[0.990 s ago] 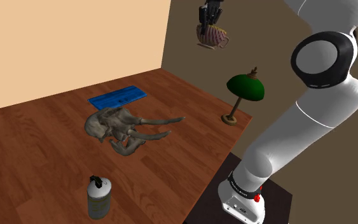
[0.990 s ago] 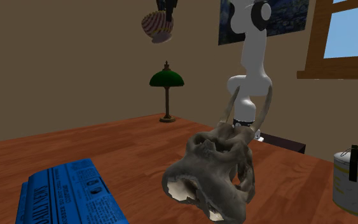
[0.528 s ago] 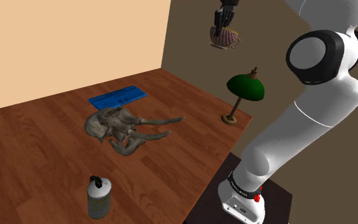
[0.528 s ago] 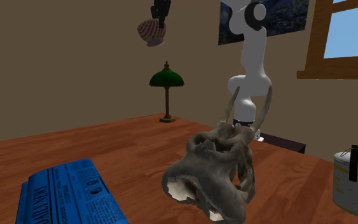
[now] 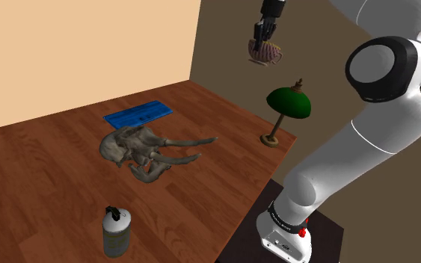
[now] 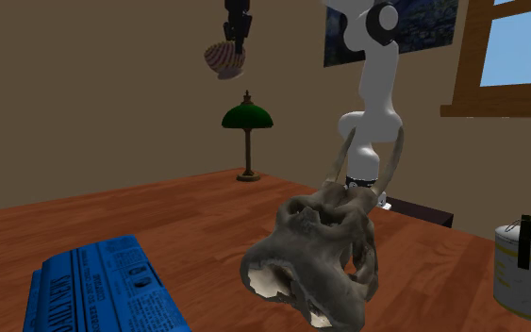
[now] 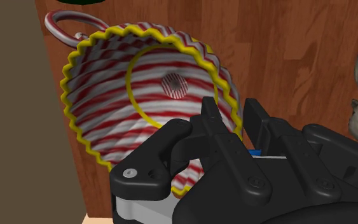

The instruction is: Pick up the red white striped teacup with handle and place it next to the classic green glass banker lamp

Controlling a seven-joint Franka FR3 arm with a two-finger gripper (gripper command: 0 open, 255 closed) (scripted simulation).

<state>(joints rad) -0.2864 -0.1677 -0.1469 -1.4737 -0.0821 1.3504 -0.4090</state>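
Observation:
The red and white striped teacup (image 5: 265, 52) (image 6: 223, 58) (image 7: 139, 95), with a yellow scalloped rim and a looped handle, hangs high in the air, tilted. My black gripper (image 5: 262, 44) (image 6: 236, 42) (image 7: 231, 114) is shut on its rim, one finger inside the bowl and one outside. The cup is above and slightly to the shoulder view's left of the green-shaded banker lamp (image 5: 289, 102) (image 6: 247, 118), which stands on the wooden table (image 5: 66, 187) near the brown wall.
A grey-brown animal skull (image 5: 134, 146) (image 6: 320, 250) lies mid-table. A blue printed packet (image 5: 137, 113) (image 6: 103, 288) lies near the far corner. A grey canister (image 5: 115, 230) (image 6: 525, 266) stands at the table's near side. My stand (image 5: 287, 231) sits beside the table.
My gripper has carried the cup toward the shoulder view's right, closer to above the lamp, and a little lower. The cup's tilt has changed. Nothing on the table has moved.

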